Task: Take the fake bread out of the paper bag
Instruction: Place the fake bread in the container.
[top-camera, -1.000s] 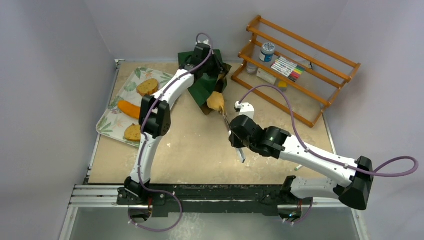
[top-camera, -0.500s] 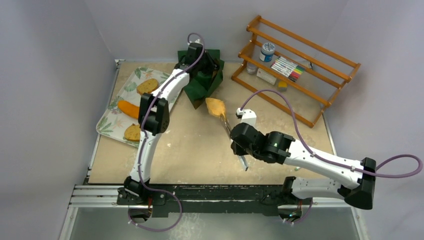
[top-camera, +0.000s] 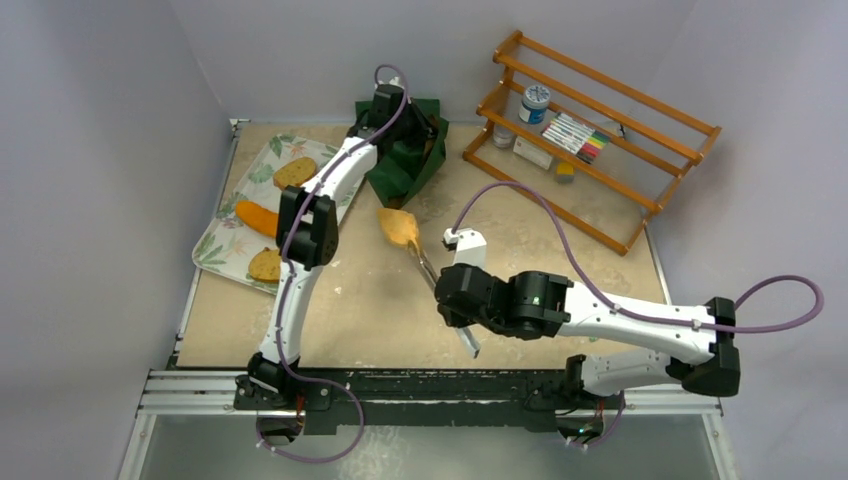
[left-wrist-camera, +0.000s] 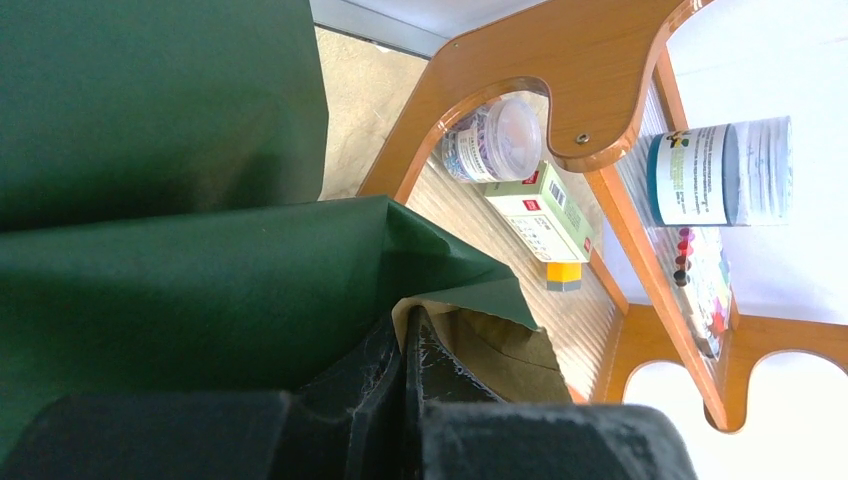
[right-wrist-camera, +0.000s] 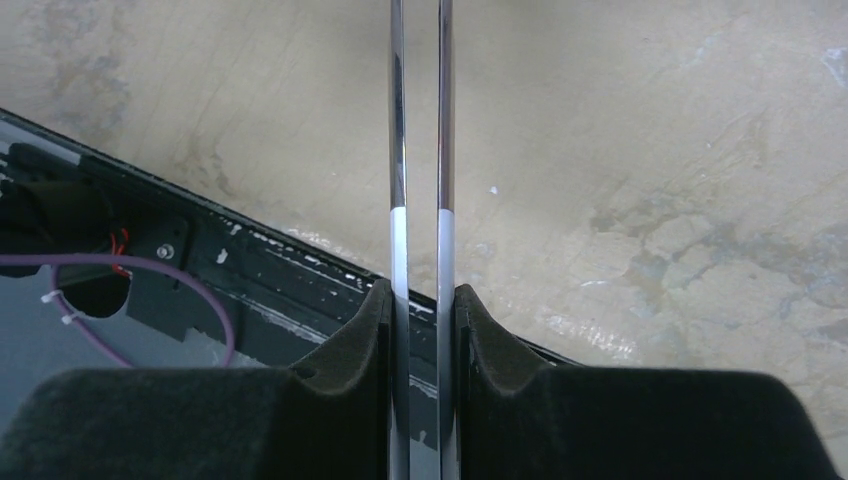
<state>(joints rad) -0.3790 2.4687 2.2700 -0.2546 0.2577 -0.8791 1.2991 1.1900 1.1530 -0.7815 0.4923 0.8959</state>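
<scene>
We are logging the paper bag at the far side of the table: dark green outside, brown lining showing at the mouth, contents hidden from us. The left gripper is pinching the bag's wall, its pads pressed fully together, with green paper on one side of them and brown lining on the other. The right gripper is clamping a pair of metal tongs, its jaws standing narrowly apart around the two blades. The tongs' far tips are holding one tan piece of fake bread outside the bag, near its front, over bare table; whether it is touching the surface we cannot tell. The floral tray is lying along the table's left edge and carrying three pieces: a bread slice, an orange piece and a round bread piece. The wooden rack is standing at the far right, holding a blue-labelled canister, a row of markers, a small box, a clear tub and a yellow block. The tabletop is showing beige and mottled, a black rail is running along its near edge, and pale grey walls are closing in on three sides.
</scene>
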